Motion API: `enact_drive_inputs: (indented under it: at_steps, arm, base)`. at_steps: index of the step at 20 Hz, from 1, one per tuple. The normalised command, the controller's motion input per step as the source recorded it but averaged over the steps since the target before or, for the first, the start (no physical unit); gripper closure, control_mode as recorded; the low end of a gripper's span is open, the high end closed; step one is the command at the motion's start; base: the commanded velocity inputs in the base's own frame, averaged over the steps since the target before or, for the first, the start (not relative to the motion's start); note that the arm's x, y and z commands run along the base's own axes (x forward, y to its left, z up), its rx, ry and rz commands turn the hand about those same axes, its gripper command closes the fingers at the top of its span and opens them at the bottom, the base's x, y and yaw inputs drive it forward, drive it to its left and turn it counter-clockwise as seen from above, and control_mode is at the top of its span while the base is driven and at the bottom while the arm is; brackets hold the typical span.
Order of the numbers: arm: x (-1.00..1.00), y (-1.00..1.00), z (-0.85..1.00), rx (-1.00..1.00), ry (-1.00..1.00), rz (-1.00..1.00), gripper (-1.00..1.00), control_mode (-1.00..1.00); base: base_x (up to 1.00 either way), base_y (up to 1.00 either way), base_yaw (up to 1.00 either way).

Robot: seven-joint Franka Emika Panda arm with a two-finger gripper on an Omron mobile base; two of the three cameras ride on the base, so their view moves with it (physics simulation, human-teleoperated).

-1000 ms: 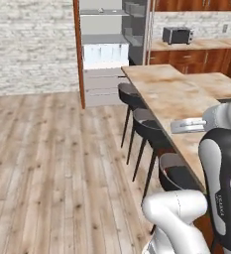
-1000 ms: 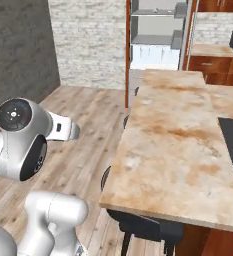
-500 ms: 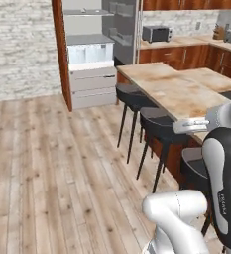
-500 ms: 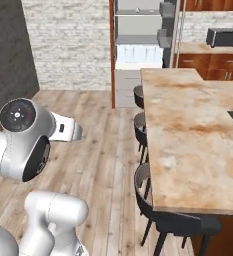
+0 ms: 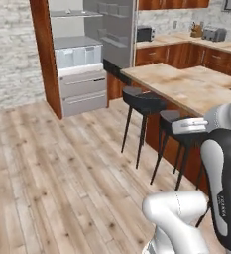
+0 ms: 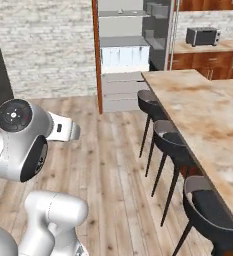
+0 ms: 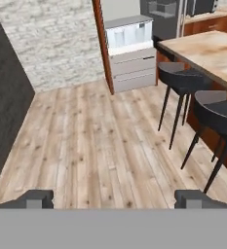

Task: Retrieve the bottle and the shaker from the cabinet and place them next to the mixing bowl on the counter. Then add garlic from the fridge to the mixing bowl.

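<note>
The fridge stands open ahead at the end of the wooden floor, its door swung right, with shelves and pale drawers showing inside. The long counter runs along the right. Brown cabinets line the back wall. My gripper hangs above the floor, open with nothing between its fingertips. The bottle, the shaker, the mixing bowl and the garlic are out of view.
Black stools stand along the counter's near side. A microwave and a toaster sit on the back counter. A stone wall closes the left, and a dark wall lies nearer.
The whole picture has shifted: the base has driven on and turned, so the fridge and stools look nearer. The gripper stays open.
</note>
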Motion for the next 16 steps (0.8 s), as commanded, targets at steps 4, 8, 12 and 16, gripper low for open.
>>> enact_drive_inputs:
  at_steps: [4,8,12,16]
  arm:
    - [0.00,0.00,0.00,0.00,0.00,0.00,-1.00,1.00]
    - [0.00,0.00,0.00,0.00,0.00,0.00,-1.00,1.00]
    - [0.00,0.00,0.00,0.00,0.00,0.00,-1.00,1.00]
    - [0.00,0.00,0.00,0.00,0.00,0.00,-1.00,1.00]
  base:
    - [1.00,1.00,-0.42]
    - [1.00,1.00,-0.37]
    - [1.00,1.00,-0.20]
    - [1.00,1.00,-0.07]
